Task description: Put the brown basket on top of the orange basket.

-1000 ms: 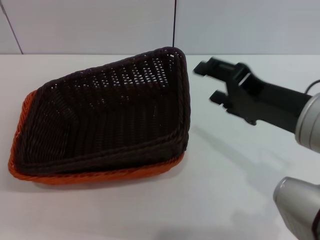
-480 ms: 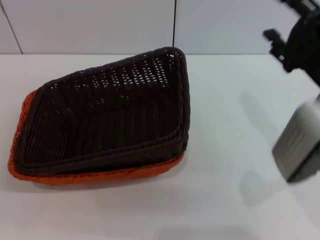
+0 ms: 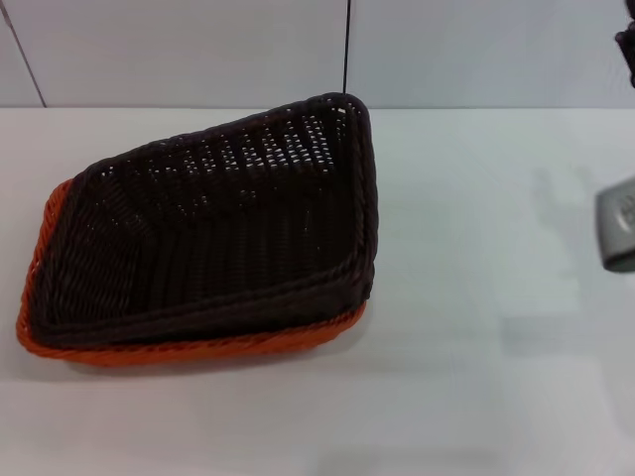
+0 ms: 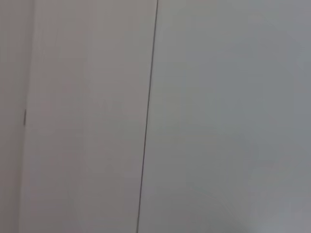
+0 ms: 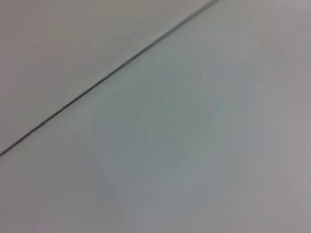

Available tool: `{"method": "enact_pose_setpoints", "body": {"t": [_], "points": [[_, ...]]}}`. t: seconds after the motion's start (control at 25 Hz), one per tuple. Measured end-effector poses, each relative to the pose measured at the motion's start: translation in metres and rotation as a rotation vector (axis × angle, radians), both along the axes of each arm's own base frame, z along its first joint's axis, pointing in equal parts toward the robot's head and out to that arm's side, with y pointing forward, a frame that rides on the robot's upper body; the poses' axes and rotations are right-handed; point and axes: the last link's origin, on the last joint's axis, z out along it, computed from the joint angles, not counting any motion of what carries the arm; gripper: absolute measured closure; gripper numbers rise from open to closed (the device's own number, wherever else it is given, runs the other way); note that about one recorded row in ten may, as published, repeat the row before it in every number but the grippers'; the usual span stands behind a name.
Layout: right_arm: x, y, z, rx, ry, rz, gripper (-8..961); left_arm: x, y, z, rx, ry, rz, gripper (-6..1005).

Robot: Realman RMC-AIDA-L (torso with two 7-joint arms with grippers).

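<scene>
Sitting inside the orange basket (image 3: pixel 179 349), the brown basket (image 3: pixel 213 228) is nested but not level: its far right corner rides high above the orange rim, while its near left side lies low and snug, so the brown one tilts down toward the robot's left. Both baskets lie on the left half of the white table (image 3: pixel 456 377), long sides running roughly left to right and turned slightly. The right arm (image 3: pixel 617 226) shows only as a grey piece at the right edge of the head view, well apart from the baskets; its gripper is out of sight, so I cannot tell how its fingers stand. The left arm does not show at all. Both wrist views seem to show only plain wall. Judging by this, the stacking looks done, or needs only a push on the raised corner.
</scene>
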Motion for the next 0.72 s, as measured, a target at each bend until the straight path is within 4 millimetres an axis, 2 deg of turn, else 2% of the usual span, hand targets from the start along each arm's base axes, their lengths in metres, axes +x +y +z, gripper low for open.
{"method": "enact_pose_setpoints", "body": {"t": [0.2, 0.28, 0.32, 0.48, 0.72], "points": [[0.03, -0.021, -0.005, 0.059, 0.315, 0.203, 243, 0.004, 0.003, 0.001, -0.003, 0.013, -0.019, 227], [0.054, -0.03, -0.003, 0.081, 0.453, 0.272, 243, 0.006, 0.004, 0.002, 0.0, 0.022, -0.029, 227], [0.08, -0.037, -0.001, 0.113, 0.561, 0.289, 243, 0.007, 0.005, 0.003, 0.002, 0.026, -0.034, 227], [0.127, -0.051, 0.009, 0.235, 0.739, 0.203, 243, 0.008, 0.006, 0.006, 0.016, 0.026, -0.046, 227], [0.156, -0.066, 0.016, 0.334, 0.88, 0.127, 243, 0.006, 0.006, 0.009, 0.037, 0.021, -0.039, 227]]}}
